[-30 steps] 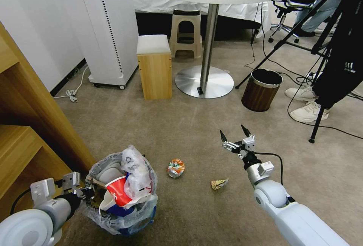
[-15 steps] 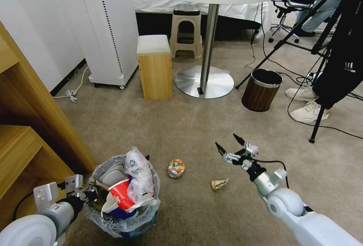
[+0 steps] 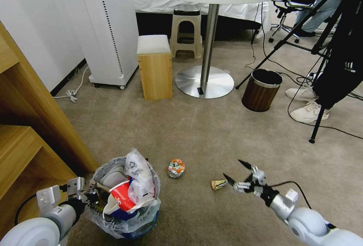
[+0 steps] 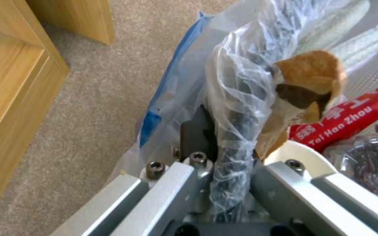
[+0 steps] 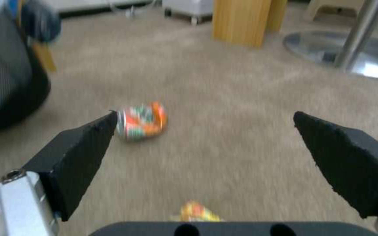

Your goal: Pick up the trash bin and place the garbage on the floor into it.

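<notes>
Lowered and drawn back toward the robot since a second ago: right gripper [image 3: 237, 172], now just beside the crumpled wrapper [image 3: 219, 184] on the floor [image 3: 196, 132], fingers spread wide. Trash bin [image 3: 126, 221] and left gripper [image 3: 90, 196] shifted only slightly.

Left gripper: at the bin's rim on the robot's left, closed on the rim and its bag; the left wrist view shows the crinkly see-through plastic pinched between the metal finger mounts, with a blue patch of bag alongside.

Trash bin: small, round, dark, standing on beige short-pile carpet beside a wooden shelf unit [image 3: 34, 132]. Contents heaped above the rim: red and white paper cup [image 3: 120, 195], white slipper [image 3: 112, 176], bunched clear plastic. The left wrist view adds red packaging with white lettering and a torn brown paper scrap.

Crushed can [image 3: 176, 168]: orange and green, dented, lying on the carpet between bin and wrapper. The right wrist view frames it near one black wedge-shaped fingertip [image 5: 82, 154], with the yellowish wrapper [image 5: 195, 211] close below the gripper.

Background: brown wood-look bin with metal rim [image 3: 261, 89], well apart.
</notes>
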Robot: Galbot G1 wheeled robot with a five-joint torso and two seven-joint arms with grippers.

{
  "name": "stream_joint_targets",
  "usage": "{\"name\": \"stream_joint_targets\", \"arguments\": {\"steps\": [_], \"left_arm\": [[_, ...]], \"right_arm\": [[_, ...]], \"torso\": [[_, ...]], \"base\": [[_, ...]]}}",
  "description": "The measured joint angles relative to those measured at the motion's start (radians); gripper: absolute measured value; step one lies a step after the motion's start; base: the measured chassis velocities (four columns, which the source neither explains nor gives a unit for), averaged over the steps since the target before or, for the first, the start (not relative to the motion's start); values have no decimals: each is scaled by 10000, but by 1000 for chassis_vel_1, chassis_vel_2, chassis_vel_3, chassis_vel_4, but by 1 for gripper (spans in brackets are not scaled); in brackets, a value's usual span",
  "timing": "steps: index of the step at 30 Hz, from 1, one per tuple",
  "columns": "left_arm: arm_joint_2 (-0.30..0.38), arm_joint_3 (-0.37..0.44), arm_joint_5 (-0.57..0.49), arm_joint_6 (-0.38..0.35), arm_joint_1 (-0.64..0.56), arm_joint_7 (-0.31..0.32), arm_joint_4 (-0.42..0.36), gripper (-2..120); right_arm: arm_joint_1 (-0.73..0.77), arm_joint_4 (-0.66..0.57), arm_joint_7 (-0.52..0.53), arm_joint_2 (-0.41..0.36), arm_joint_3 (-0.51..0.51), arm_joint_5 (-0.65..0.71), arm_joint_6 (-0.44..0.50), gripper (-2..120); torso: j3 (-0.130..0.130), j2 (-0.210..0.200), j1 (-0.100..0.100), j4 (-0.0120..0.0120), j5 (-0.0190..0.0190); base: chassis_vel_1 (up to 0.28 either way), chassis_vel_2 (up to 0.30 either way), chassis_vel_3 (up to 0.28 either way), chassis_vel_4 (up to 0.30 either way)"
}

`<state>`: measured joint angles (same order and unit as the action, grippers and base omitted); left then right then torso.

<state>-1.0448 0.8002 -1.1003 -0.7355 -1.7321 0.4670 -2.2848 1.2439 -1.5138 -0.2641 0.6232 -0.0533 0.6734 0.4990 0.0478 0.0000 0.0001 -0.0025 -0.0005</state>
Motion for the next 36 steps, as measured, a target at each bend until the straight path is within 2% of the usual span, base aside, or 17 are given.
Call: {"name": "stream_joint_targets", "arguments": {"steps": [9, 12, 26, 36], "left_arm": [[-158, 29, 70, 1, -98, -32, -105, 0], [-297, 36, 175, 1, -154, -76, -161, 0], [-686, -28, 717, 1, -120, -351, -142, 0], [-756, 2, 896, 1, -139, -428, -174, 0]], "right_arm": [[-892, 1121, -101, 240, -1093, -898, 390, 100], [-1724, 1708, -212, 374, -1736, -1371, 653, 100], [-2977, 3028, -773, 745, -2323, -1983, 1193, 100], [-2835, 3970, -1237, 815, -2252, -2322, 1563, 100]], "torso": [[0, 0, 0, 3, 0], [0, 0, 0, 4, -1], [0, 0, 0, 5, -1], [0, 0, 0, 1, -1]], "base": [[0, 0, 0, 0], [0, 0, 0, 0], [0, 0, 0, 0], [0, 0, 0, 0]]}}
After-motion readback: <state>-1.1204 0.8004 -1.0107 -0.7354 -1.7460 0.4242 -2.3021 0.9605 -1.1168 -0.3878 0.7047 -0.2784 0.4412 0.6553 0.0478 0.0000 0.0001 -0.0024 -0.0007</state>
